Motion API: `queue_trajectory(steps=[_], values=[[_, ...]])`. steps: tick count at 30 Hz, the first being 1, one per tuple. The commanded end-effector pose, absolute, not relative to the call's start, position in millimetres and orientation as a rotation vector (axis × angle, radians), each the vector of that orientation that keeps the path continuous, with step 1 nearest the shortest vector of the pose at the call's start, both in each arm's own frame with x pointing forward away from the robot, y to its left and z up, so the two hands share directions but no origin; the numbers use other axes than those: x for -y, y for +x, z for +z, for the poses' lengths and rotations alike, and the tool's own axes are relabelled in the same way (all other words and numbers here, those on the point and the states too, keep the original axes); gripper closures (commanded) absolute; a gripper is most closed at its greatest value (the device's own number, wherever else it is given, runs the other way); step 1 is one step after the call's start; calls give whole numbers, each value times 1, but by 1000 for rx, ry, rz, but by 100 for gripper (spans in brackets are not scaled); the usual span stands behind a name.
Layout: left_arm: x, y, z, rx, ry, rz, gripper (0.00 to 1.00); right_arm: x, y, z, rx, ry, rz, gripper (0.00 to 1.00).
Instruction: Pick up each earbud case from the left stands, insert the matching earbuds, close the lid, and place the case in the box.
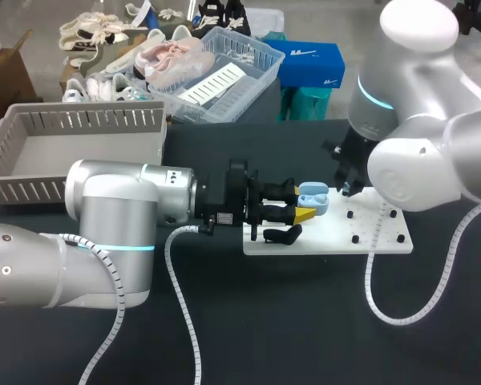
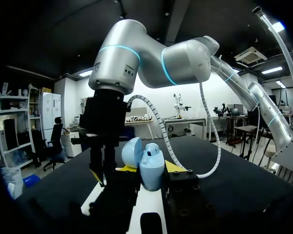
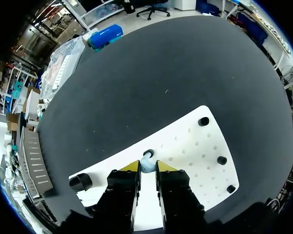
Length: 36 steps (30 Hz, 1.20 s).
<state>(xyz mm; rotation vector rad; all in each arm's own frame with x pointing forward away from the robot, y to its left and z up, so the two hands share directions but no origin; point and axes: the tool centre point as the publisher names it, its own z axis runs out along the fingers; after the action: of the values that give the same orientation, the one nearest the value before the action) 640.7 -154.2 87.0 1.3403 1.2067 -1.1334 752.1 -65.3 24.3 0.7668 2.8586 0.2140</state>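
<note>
The left claw (image 1: 301,204) is gripping a pale blue case (image 1: 313,197) between its two yellow tips, one finger pressing on each side. The fingers are standing only as far apart as the case is wide. The case is sitting upright in the grip with its lid hanging open, tipped back away from the body. Claw and case are hovering just over the near-left part of a white board (image 1: 330,234), and a black piece (image 1: 282,235) is lying on the board just below the claw. The right claw (image 3: 147,166) is nearly closed and is pinching a small pale blue earbud (image 3: 146,163) at the very ends of its tips. It is pointing down at the board, with a black socket (image 3: 148,152) just ahead of the earbud. In the left wrist view, the right claw is hanging just beside the open case and is not touching it. Black pegs (image 3: 203,121) are standing well apart over the right half of the board. The board is lying on a black table (image 1: 305,321), and a grey basket (image 1: 32,152) is sitting at the table's far left, well apart from both claws.
</note>
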Motion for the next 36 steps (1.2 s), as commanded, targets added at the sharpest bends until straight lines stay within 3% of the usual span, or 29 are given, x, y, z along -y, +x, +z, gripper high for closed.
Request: queue_trajectory(steps=[1, 11, 23, 36], values=[[155, 641, 86, -1204, 1338, -1133, 100, 69, 745, 34, -2843, 774, 211, 100], [155, 641, 86, -1204, 1338, -1133, 100, 81, 722, 66, -2776, 776, 254, 100], [155, 641, 86, -1204, 1338, -1133, 100, 91, 656, 153, -2631, 650, 337, 100], [155, 641, 86, -1204, 1338, -1133, 100, 56, 593, 200, -2686, 220, 382, 100]])
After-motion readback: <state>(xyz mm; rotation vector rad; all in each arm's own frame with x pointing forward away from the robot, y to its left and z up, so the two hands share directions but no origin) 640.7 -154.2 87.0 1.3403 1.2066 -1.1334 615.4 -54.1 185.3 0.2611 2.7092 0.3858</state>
